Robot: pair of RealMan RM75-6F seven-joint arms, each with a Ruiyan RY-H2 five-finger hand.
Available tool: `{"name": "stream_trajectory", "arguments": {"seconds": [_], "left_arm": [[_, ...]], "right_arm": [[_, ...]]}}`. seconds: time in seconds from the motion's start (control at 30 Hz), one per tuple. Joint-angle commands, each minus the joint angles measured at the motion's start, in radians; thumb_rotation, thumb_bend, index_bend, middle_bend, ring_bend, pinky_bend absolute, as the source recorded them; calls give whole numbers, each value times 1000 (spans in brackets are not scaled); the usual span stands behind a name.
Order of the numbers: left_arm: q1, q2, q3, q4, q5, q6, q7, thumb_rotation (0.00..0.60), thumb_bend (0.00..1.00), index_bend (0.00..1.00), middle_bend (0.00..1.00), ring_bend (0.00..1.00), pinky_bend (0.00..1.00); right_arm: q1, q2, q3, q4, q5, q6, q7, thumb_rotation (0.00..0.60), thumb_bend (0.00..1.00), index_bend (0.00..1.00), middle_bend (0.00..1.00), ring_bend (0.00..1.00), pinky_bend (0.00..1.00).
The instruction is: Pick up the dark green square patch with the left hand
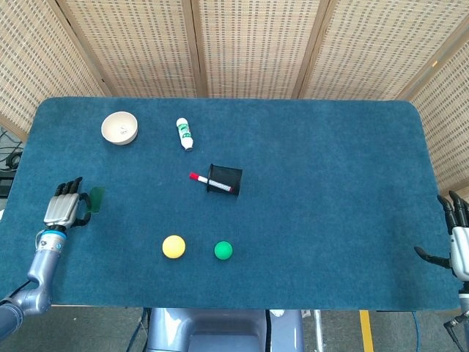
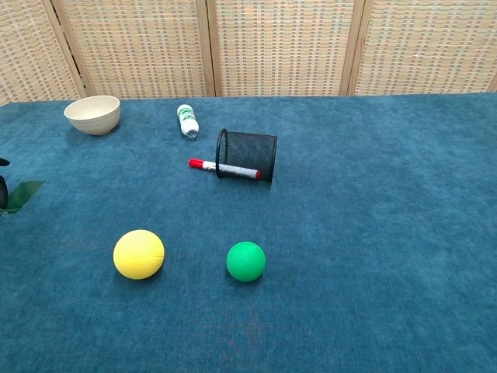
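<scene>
The dark green square patch (image 1: 96,196) lies on the blue cloth near the table's left edge; in the chest view the patch (image 2: 25,193) sits at the far left. My left hand (image 1: 63,208) lies flat just left of it, fingers stretched forward. Its dark thumb reaches the patch's left edge, and a sliver of that thumb (image 2: 2,191) shows in the chest view. I cannot see whether the patch is lifted or pinched. My right hand (image 1: 458,236) hovers at the table's far right edge, fingers apart and empty.
A white bowl (image 1: 119,127) and a small white bottle (image 1: 184,133) sit at the back left. A black mesh cup (image 1: 225,179) lies on its side with a red-capped marker (image 1: 209,181). A yellow ball (image 1: 174,246) and a green ball (image 1: 223,250) sit near the front.
</scene>
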Motion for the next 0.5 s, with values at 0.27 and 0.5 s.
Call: {"name": "stream_trajectory", "arguments": {"seconds": [0.27,0.5], "left_arm": [[-10,-19,-8,25,-17,-12,26,600,401,520,0,0,0],[-16,-26,-12,31,-26,-17,48,600,425,549,0,0,0]], "right_arm": [[1,0,0,1,1,-2,0,600,2,0,0,0,0],[1,0,0,1,2,-2,0,600,2,0,0,0,0]]}}
